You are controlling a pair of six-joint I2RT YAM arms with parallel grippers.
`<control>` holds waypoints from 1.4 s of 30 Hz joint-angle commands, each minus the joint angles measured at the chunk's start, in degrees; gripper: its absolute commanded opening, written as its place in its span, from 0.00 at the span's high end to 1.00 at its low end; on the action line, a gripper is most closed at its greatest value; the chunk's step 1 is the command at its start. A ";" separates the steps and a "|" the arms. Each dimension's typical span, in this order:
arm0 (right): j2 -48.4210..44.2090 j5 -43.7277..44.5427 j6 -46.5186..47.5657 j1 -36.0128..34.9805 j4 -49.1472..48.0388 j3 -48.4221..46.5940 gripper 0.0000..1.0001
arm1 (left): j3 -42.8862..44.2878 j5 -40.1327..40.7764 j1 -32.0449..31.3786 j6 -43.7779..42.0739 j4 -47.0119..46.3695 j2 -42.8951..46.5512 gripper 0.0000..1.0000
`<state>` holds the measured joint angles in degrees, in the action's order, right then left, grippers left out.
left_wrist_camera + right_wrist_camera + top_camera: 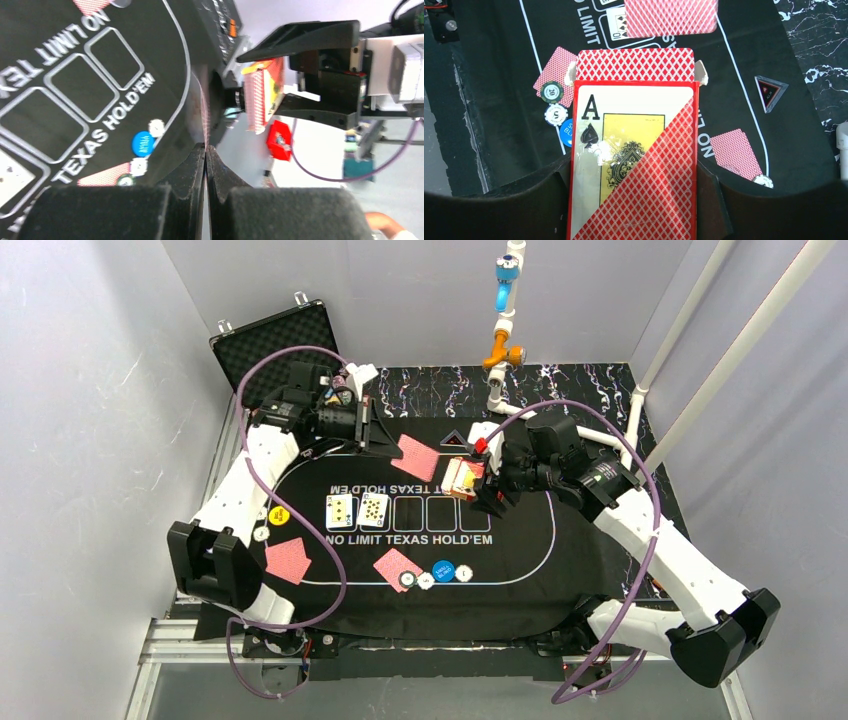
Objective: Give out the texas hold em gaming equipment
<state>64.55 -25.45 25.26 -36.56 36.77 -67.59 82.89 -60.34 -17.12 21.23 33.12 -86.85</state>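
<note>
deal partly done: two white-faced cards (340, 510) face-up on black printed mat (520, 540), striped poker chips (407, 580) out. left end effector (206, 152) pinched red-backed card (415, 456); right end effector (482, 486) clamped red deck box (634, 145) above mat. three board cards seemingly left.

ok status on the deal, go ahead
Left tool shut on one red-backed card, near far edge of mat. Right tool shut on the deck box. Two board cards face up; nothing in the next slot.

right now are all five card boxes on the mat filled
No, only two face-up cards lie in the printed boxes; three boxes show bare mat.
</note>
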 commanded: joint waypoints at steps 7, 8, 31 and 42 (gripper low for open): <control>-2.15 0.95 -2.13 0.72 -2.90 0.30 0.99 | 9.03 14.95 2.28 -33.97 19.05 -1.48 1.00; -2.21 1.12 -2.73 1.23 -2.93 0.42 0.99 | 8.93 16.77 2.08 -36.74 19.00 -1.94 1.00; -4.79 1.72 -5.83 8.80 0.93 0.62 0.99 | -16.15 56.52 -21.43 -75.54 -11.69 -3.03 1.00; -4.62 1.80 -5.91 9.05 0.39 0.00 0.99 | -24.46 61.45 -25.90 -77.92 -15.89 -4.91 1.00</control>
<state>60.97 -22.85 19.66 -27.86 39.51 -66.22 60.66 -0.40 -41.60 -55.59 18.13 -93.30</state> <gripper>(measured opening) 0.731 0.008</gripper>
